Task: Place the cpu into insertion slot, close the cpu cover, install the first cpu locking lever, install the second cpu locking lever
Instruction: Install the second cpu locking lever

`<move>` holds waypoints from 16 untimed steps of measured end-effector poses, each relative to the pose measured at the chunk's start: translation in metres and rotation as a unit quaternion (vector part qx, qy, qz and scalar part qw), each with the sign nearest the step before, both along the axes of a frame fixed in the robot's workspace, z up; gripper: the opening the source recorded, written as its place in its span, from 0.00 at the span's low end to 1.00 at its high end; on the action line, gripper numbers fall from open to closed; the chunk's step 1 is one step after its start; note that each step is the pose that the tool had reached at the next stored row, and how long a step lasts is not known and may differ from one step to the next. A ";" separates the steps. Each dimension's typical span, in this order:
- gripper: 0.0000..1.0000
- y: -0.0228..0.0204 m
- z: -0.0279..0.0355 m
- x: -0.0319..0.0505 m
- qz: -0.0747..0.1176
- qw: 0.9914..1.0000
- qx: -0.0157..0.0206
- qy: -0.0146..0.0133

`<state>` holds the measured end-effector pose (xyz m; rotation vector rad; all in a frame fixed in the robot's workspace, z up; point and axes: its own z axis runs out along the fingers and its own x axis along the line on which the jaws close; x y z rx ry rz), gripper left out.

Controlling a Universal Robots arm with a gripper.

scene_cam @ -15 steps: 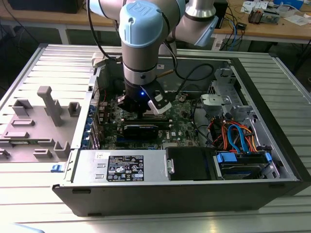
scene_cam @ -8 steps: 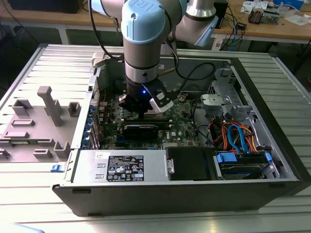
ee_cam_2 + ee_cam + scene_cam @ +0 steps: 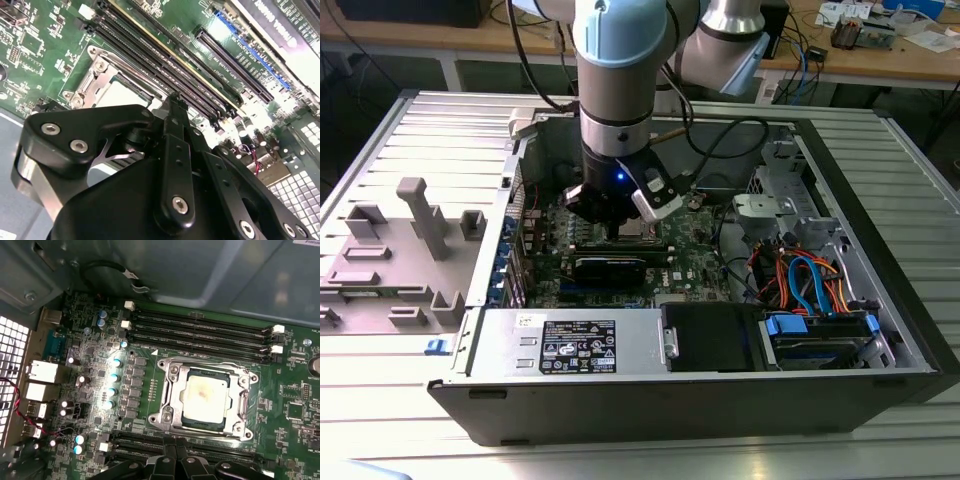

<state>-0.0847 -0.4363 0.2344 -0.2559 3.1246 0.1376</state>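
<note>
The cpu (image 3: 204,396), a square chip with a dull silver top, lies flat in the insertion slot (image 3: 161,417) on the green board. The cpu cover (image 3: 210,367), a silver frame with a square window, lies down around the chip. My gripper (image 3: 178,455) hangs just beside the socket, over the memory slots, with its fingers together and nothing between them. In the second wrist view the gripper (image 3: 173,100) tip stands next to the pale cpu (image 3: 121,93) and the socket's metal rim (image 3: 92,80). In the exterior view the gripper (image 3: 618,215) is low inside the open computer case and hides part of the socket.
Long black memory slots (image 3: 200,325) run on both sides of the socket. A long black card (image 3: 610,268) lies near the gripper, with a power supply (image 3: 570,345) in front and coloured cables (image 3: 805,285) at the exterior view's right. The case walls (image 3: 880,240) enclose the space. A grey fixture (image 3: 415,235) stands outside.
</note>
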 end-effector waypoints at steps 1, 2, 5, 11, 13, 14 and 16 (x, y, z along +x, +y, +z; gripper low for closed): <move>0.11 0.0016 0.0001 0.0017 0.000 1.000 -0.004 0.002; 0.11 0.0027 0.0001 0.0029 0.000 1.000 -0.005 0.003; 0.11 0.0075 0.0003 0.0095 0.000 1.000 -0.007 0.010; 0.11 0.0085 0.0080 0.0141 0.000 1.000 -0.007 0.014; 0.11 0.0086 0.0101 0.0154 0.000 1.000 -0.007 0.015; 0.11 0.0087 0.0114 0.0162 0.000 1.000 -0.007 0.015; 0.11 0.0088 0.0154 0.0182 0.000 1.000 -0.008 0.017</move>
